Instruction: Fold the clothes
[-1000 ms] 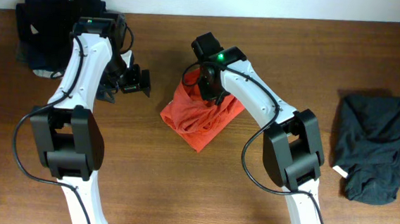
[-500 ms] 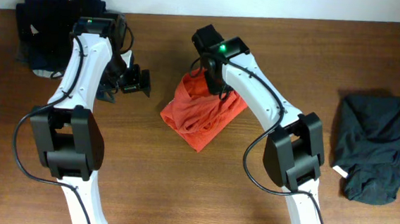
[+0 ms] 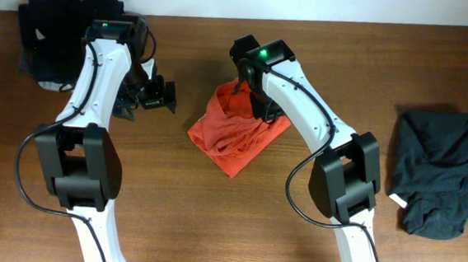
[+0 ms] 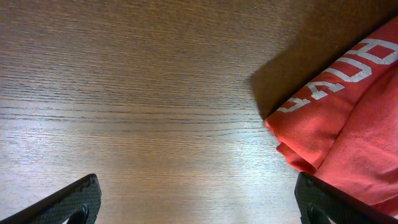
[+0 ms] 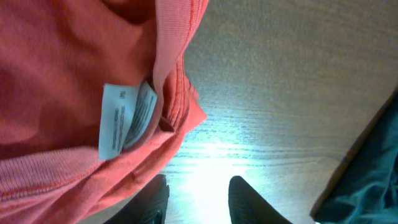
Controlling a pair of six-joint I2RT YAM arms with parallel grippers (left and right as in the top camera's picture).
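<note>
**Release: right end effector (image 5: 200, 198) lets go of the T-shirt (image 3: 238, 135)**

Its jaws, pressed together a moment ago, now stand parted over the T-shirt's edge, pinching nothing. The T-shirt lies bunched at frame centre, not yet folded. The left end effector (image 4: 202, 205) hangs spread wide just left of it.

Overhead: even, fairly bright light, soft short shadows on table (image 3: 172, 193) | Left wrist: sharp wood grain, pale sheen band, dark shadow beside T-shirt (image 4: 336, 118) | Right wrist: white glare patch on table, T-shirt close-up slightly soft
</note>
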